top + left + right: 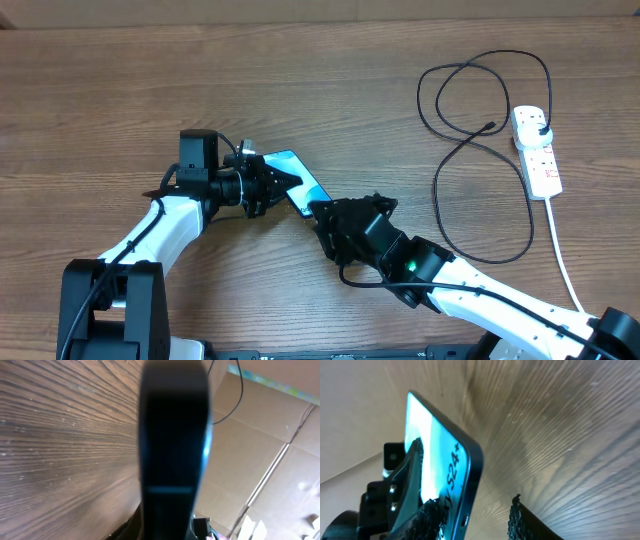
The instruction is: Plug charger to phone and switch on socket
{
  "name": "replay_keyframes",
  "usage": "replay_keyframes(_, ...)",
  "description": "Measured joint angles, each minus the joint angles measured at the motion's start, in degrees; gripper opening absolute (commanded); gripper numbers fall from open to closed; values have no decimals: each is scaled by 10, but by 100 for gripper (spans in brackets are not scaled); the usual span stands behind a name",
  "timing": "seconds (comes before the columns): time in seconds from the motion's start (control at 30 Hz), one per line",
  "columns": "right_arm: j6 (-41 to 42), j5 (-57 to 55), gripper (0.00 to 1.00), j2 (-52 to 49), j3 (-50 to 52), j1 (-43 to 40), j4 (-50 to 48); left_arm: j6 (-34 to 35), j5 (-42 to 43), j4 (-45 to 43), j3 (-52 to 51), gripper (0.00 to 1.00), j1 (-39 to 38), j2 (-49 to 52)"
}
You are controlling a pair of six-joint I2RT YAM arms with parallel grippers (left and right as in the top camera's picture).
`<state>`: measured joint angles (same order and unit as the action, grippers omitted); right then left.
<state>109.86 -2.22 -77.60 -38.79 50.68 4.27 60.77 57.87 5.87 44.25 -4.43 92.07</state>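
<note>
**Phone gripped mid-table, charger and socket lying apart at upper right**

A brown wood-grain table (120, 100) fills the overhead view. Two white-and-black robot arms come in from the bottom edge, the left arm (165, 225) from the lower left corner and the right arm (480, 300) from the lower right, and they meet near the centre.

At the upper right lies the socket, a white elongated power strip (537, 150) with red markings. Its thick white cord trails down towards the lower right corner.

Just left of it is the charger, a long thin black cable (437, 195), sprawled in loose loops. One end runs to the strip's upper end. The small connector end lies free on the wood inside the loops, well apart from the phone.

The phone (295, 172), a slim dark-framed rectangle with a bright light-blue screen, sits at centre frame, angled from upper left to lower right. In the right wrist view it (435, 445) stands tilted on edge, with "S24+" readable.

The left gripper (272, 183) is clenched on the phone's upper-left part. In its own wrist view the phone is a dark blur (172, 435) filling the middle.

The right gripper (322, 212) sits at the phone's lower end, released. Its textured fingers (520, 520) stand apart, and bare table shows between the right-hand finger and the phone's edge.
</note>
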Motion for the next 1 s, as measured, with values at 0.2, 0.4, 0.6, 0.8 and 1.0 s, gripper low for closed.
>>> replay_keyframes(0.2, -2, -16, 47, 3, -2, 1, 60, -32, -14, 43, -1, 4, 0, 1)
replay_keyframes(0.4, -20, -40, 54, 2, -2, 2, 112, -68, -7, 104, -1, 4, 0, 1)
replay_keyframes(0.6, -62, -85, 76, 2, 0, 4, 172, -100, 31, 125, -1, 4, 0, 1)
replay_keyframes(0.8, -77, -122, 86, 2, 0, 4, 207, -115, 75, 126, -1, 4, 0, 1)
replay_keyframes(1.0, -81, -136, 100, 2, 0, 4, 231, -117, 92, 126, -1, 4, 0, 1)
